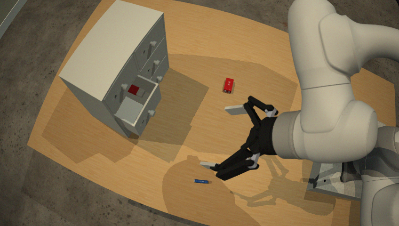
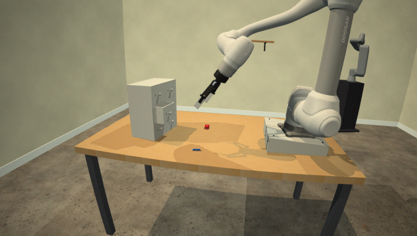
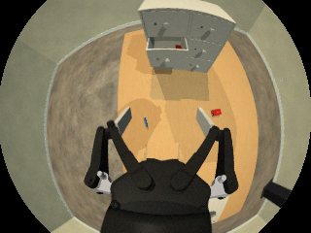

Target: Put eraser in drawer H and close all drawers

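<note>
Hard to read, any letter on the chest (image 1: 112, 44) (image 2: 141, 111) (image 3: 182, 24); so cannot confirm which drawer is H. Standing upright toward the far left of the table (image 1: 195, 36) (image 2: 219, 172) (image 3: 136, 87) in the top view, with back and far side hidden. Pulled out of its left column, middle row: the open drawer (image 1: 146, 103) (image 2: 159, 114) (image 3: 165, 49). Lying inside, toward the back, the eraser (image 1: 134, 90) (image 3: 178, 47), red with a pale end; visible from above and at the wrist, hidden by the drawer's side in the exterior view.

Next, near the long edge, the blue stick (image 1: 201, 181) (image 2: 196, 149) (image 3: 146, 122), fine print too small to make out. Spread wide above the table, holding nothing, the gripper (image 1: 221, 137) (image 2: 202, 101) (image 3: 163, 113); tilted toward the chest, with open air between. Nearly overlapping fingers in the exterior view, plainly apart in the other two. Farther from that long edge, the red block (image 1: 228, 85) (image 2: 206, 127) (image 3: 216, 113). Covered largely by the arm (image 1: 330, 100) (image 2: 237, 55) from above, but clearer in the exterior view: the base (image 1: 333, 194) (image 2: 297, 148).
</note>
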### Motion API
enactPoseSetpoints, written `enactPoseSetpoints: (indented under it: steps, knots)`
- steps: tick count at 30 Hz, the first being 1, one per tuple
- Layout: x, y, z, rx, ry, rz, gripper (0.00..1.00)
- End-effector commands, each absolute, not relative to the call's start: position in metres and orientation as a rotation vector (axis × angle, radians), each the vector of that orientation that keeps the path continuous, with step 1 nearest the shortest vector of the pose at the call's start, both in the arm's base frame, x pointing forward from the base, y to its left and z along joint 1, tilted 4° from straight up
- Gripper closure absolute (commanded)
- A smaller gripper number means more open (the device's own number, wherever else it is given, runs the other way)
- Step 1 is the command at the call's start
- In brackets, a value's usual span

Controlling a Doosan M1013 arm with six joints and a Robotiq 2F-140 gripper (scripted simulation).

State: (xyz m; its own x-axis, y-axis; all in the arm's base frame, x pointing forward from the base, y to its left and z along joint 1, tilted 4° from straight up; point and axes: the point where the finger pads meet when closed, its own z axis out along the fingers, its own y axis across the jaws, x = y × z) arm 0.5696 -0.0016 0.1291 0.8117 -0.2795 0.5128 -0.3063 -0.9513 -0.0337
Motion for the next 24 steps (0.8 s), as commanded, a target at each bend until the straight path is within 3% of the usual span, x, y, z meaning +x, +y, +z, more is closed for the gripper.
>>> enactPoseSetpoints:
  steps: [1, 24]
  knots:
    - [0.575, -0.008, 0.122, 2.84, -0.495, 0.94, 0.0]
    - [0.598, -0.015, 0.094, 2.621, -0.465, 1.346, 0.0]
